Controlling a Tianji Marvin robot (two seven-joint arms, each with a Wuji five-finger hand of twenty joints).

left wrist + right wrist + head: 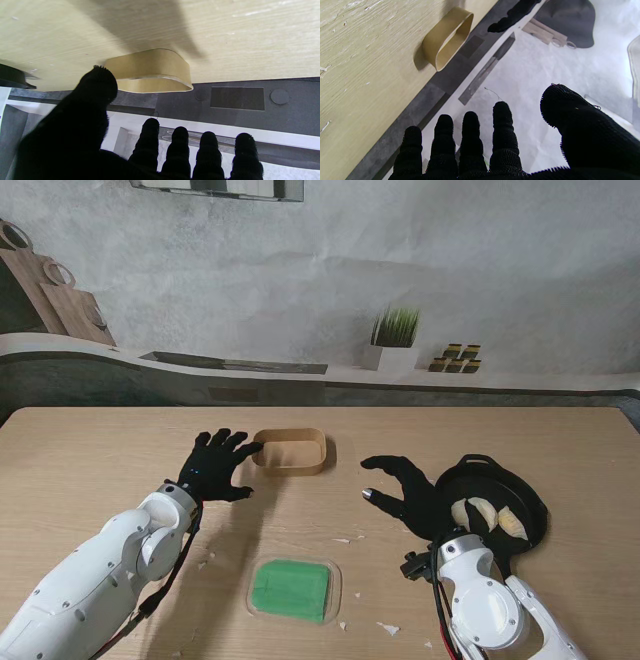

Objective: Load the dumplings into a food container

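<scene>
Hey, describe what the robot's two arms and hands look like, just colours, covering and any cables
Both arms are glossy white, rounded shells with grey joint caps. Thin black cables run along the left arm and right arm near the wrists. The left hand and right hand each have five fingers under black knitted gloves with a fuzzy, ribbed texture. One right fingertip shows pale grey.

The place looks like a staged kitchen set in a robotics lab. A pale wooden table point(320, 480) fills the foreground. Beyond its far edge runs a grey counter point(300, 375) against a rough plaster wall point(350, 270). On that counter stand a potted grass plant point(394, 340) and wooden cutting boards point(50, 295), leaning at the left end.
</scene>
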